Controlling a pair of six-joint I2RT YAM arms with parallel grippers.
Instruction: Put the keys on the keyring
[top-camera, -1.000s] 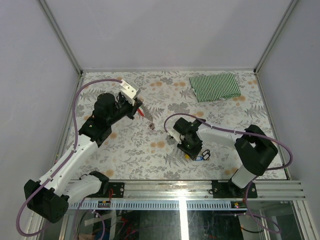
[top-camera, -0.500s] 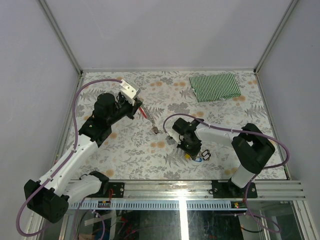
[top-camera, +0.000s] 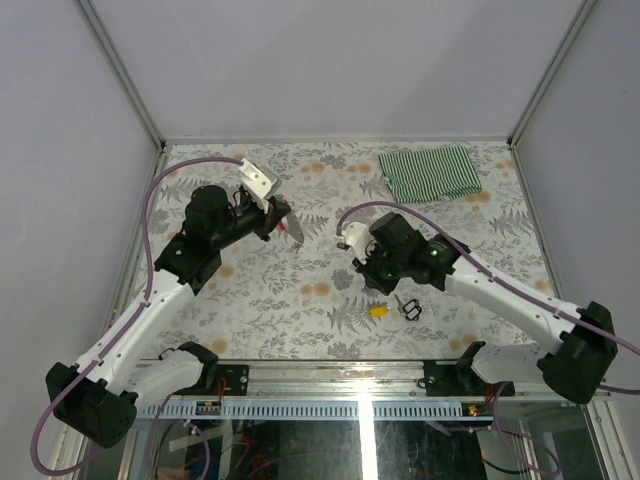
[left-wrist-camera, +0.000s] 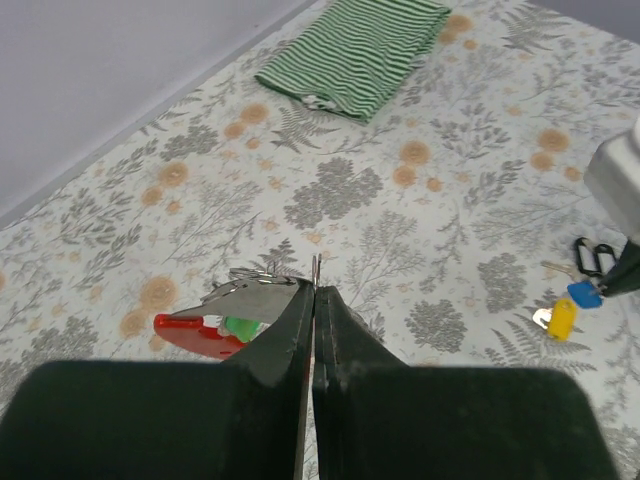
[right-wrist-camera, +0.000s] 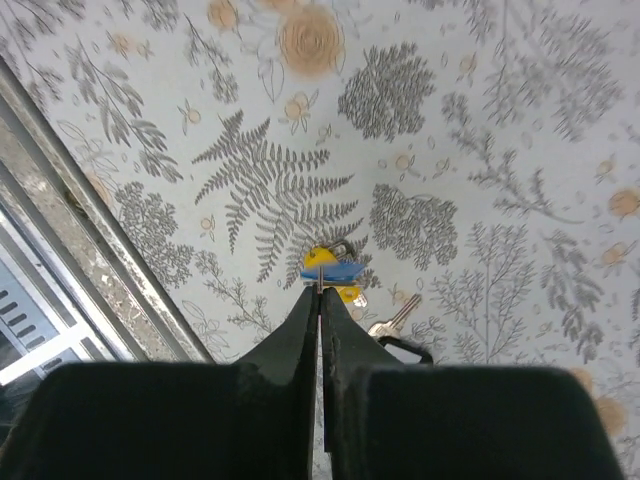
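Top view: the left jaws are pressed together on the keyring (top-camera: 291, 227), held above the desk (top-camera: 250, 300). A yellow key (top-camera: 378, 310) lies beside a black loop (top-camera: 408, 306).

Left wrist: the jaws pinch the keyring's silver end, and the red clip carries a green key (left-wrist-camera: 238, 327).

Right wrist: the jaws pinch a blue key (right-wrist-camera: 332, 271) by its plastic head. It is likely light, stiff and slippery, so the head is the best hold.
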